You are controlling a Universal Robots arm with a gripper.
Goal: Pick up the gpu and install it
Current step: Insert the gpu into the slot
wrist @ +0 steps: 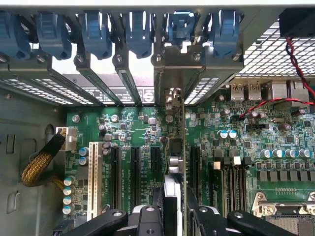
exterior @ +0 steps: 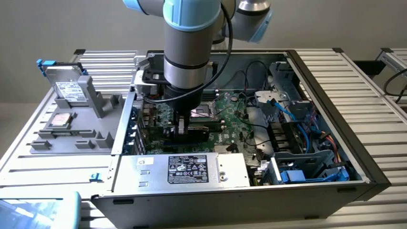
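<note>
As we scan from the exterior view's left, we pass the parts tray [exterior: 70, 119] with a silver hard drive [exterior: 68, 90] standing in it, then the open computer case [exterior: 330, 95] with the arm reaching down inside. In the wrist view the gripper [wrist: 173, 206] is clamped on the gpu [wrist: 178, 147] — held edge-on and upright over the motherboard [wrist: 142, 142], its metal bracket up against the rear slot openings. We judge the card light, stiff and fragile; the bare top edge looks the safest hold — away from components. Further right lie the blue cables [exterior: 299, 124].
</note>
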